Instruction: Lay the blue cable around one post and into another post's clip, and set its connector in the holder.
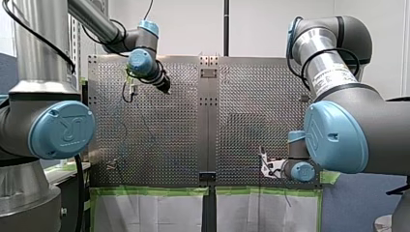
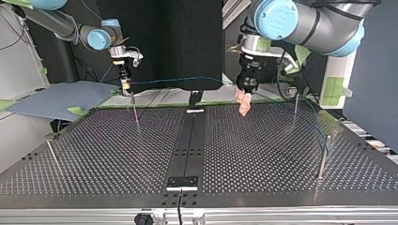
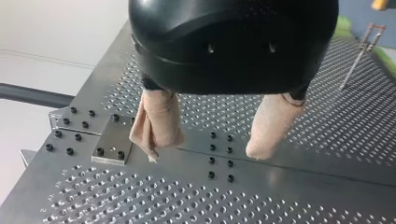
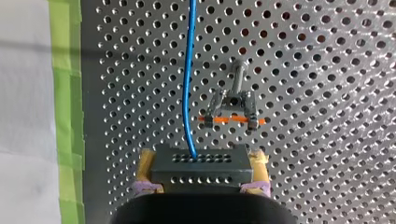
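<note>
Right jaws clamped on connector (image 4: 201,167), left jaws apart, empty; cable (image 4: 188,70) could snag clip (image 4: 232,103) just ahead, twisting connector.

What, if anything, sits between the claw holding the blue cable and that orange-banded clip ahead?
Nothing visible. My right claw grips the dark grey perforated connector block; between it and the orange-banded metal clip lies only bare perforated metal table. The thin blue cable passes beside the clip.

We read only an embossed UR logo on the blue joint cap (image 1: 62,129) of our left arm (image 1: 34,58); the label (image 1: 332,72) on our right arm (image 1: 377,130) is too small to read.
</note>
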